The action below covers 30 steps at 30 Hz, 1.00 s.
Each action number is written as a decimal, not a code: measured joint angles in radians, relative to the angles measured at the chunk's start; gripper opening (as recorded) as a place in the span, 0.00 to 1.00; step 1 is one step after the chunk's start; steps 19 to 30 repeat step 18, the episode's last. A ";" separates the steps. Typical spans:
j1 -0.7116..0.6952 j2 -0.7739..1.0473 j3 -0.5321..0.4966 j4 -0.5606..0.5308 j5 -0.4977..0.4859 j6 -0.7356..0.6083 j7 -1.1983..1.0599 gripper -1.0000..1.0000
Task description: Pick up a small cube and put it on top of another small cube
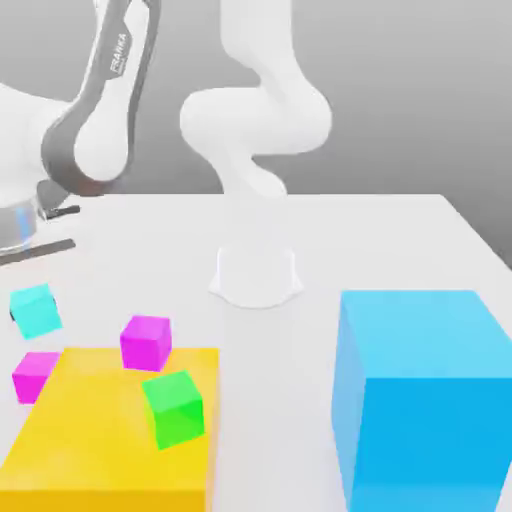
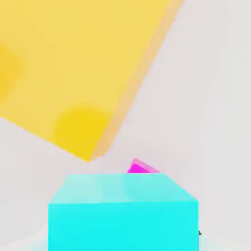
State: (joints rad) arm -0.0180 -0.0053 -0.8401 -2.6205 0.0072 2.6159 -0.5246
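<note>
With the cyan cube [image 1: 36, 311] lifted and pinched between the fingers [image 1: 12, 314], beyond the yellow block's [image 1: 110, 430] far-left corner in the exterior view, carrying is probably underway, next needing careful alignment over another cube.

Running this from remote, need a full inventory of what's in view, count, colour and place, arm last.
Small cyan cube: one, cyan, held in the gripper
Magenta cubes: two, magenta, one at the yellow block's far edge, one by its side
Green cube: one, green, at the yellow block
Yellow block: one, yellow, on the table
Large block: one, blue, exterior view's right
Table: one, whitish
Robot arm: one, white and grey, gripper shut on cyan cube
</note>
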 joint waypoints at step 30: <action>-0.112 0.241 0.215 0.016 0.383 0.157 -0.278 1.00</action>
